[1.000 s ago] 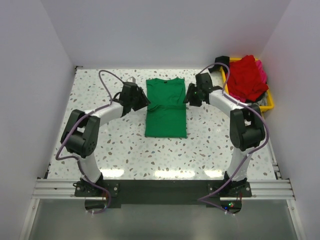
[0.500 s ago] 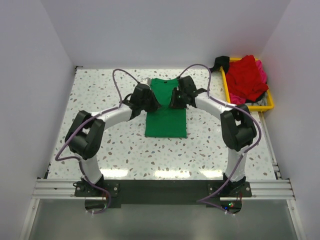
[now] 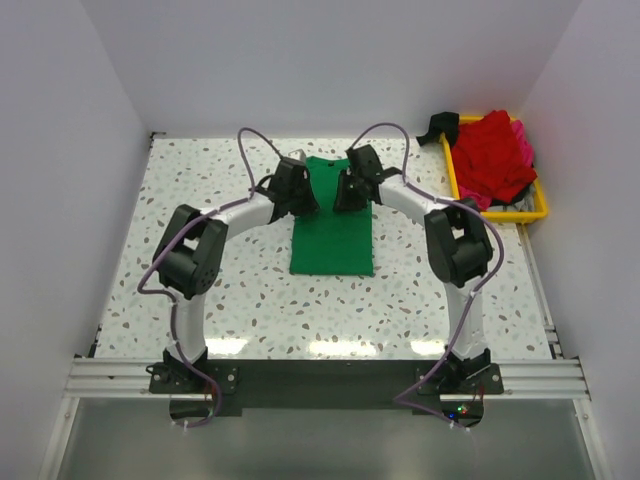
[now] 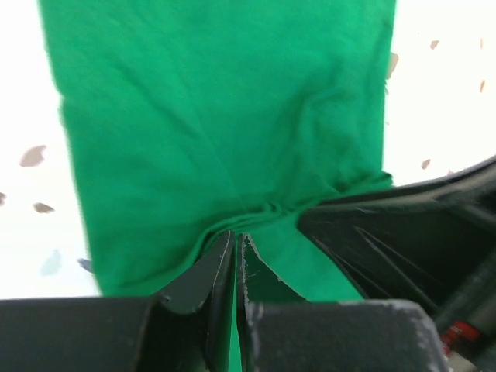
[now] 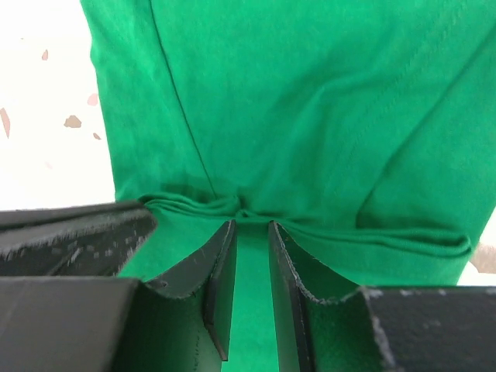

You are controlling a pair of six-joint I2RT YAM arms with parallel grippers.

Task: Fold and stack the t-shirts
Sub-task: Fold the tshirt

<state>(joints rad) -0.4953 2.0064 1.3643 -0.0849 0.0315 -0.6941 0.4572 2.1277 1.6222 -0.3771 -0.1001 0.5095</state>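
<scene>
Item, lower centre of the overhead frame: speckled worktop (image 3: pixel 220 290), bare between my arm bases and the cloth. Item, centre of frame: green t-shirt (image 3: pixel 332 245), lying flat as a narrow strip. Its sides are already turned in, as I judge it, and its long axis runs bottom to top of the frame, with the near hem towards the bases. Item, on the strip's upper left edge: left claw (image 4: pixel 235 234), pressed almost together on a puckered ridge of the green cloth. Item, on the strip's upper right edge: right claw (image 5: pixel 246 225), a narrow gap between its fingers and a thicker layered fold bunched at the tips. I read this as a pinch on that fold. The two claws sit level with each other about halfway along the strip, close enough that the right arm's black body fills the lower right of the left wrist view. Free cloth lies both above and below the claws in the frame, and neither arm is nearer to it. My judgement is that the coming move opens both claws, the left before the right. Item, upper right of the overhead frame: yellow tray (image 3: pixel 528 214), well apart from the green cloth, heaped with a red t-shirt (image 3: pixel 495 155) and a pink t-shirt (image 3: pixel 523 133), both unfolded. The right arm is the nearer to it.
</scene>
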